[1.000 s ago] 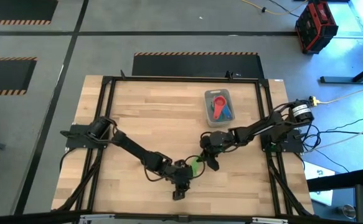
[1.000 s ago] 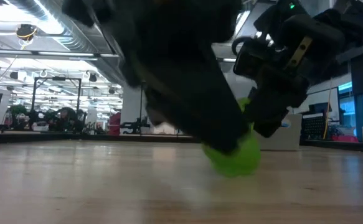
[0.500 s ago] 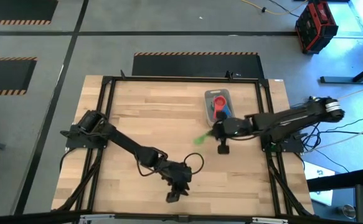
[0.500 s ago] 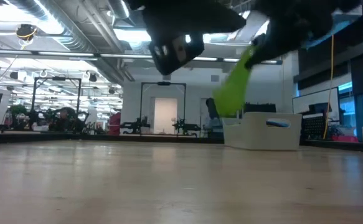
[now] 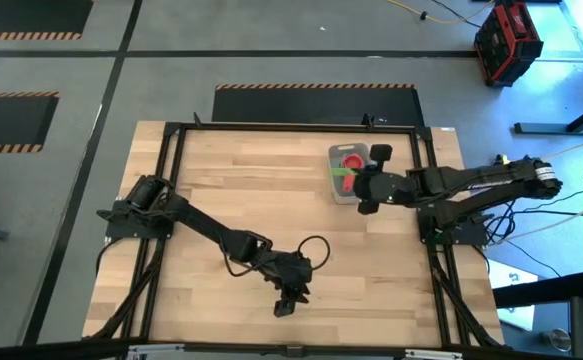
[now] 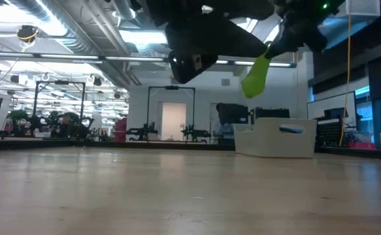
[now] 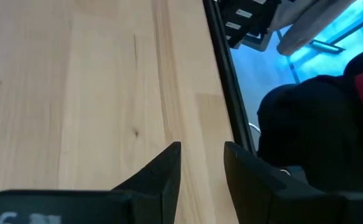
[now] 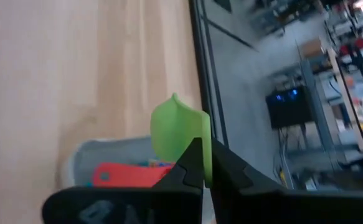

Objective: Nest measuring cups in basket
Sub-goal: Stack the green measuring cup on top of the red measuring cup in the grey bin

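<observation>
Green measuring cup (image 8: 180,139) sits clamped between the fingers of the right gripper (image 8: 203,163), its bowl projecting forward past the fingertips. In the high view the right gripper (image 5: 359,180) is over the basket (image 5: 337,188), with the green cup (image 5: 344,174) above the basket's interior. The red cup (image 5: 352,160) lies inside the basket, just beyond the green one.

The low view shows the green cup (image 6: 256,73) held in the air, clear of the basket (image 6: 275,138) standing on the table (image 6: 177,196); the high view cannot show this height. The right wrist view adds the red cup (image 8: 128,175) in the basket (image 8: 81,158) below the fingertips, with a sliver of blue beside it.

The left gripper (image 5: 291,297) waits over the near part of the table, well apart from the basket. The left wrist view shows its fingers (image 7: 162,171) slightly parted, holding nothing.

No legible writing appears in any view.
</observation>
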`<act>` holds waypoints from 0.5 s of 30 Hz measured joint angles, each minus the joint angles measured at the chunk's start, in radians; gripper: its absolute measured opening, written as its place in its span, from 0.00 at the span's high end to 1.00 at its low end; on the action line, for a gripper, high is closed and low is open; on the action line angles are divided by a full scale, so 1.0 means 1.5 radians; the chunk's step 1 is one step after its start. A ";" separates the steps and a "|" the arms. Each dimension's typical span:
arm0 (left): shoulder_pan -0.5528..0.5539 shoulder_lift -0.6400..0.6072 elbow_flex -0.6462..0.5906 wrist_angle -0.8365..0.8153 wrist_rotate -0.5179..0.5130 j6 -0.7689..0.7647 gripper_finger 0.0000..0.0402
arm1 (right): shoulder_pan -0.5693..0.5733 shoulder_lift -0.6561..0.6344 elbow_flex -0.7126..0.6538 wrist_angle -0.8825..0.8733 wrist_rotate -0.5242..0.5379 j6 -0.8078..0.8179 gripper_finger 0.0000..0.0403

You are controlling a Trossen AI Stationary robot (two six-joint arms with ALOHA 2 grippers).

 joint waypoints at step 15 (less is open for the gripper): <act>-0.001 0.001 0.000 -0.007 -0.012 0.017 0.71 | -0.146 0.000 -0.097 0.027 0.008 -0.011 0.97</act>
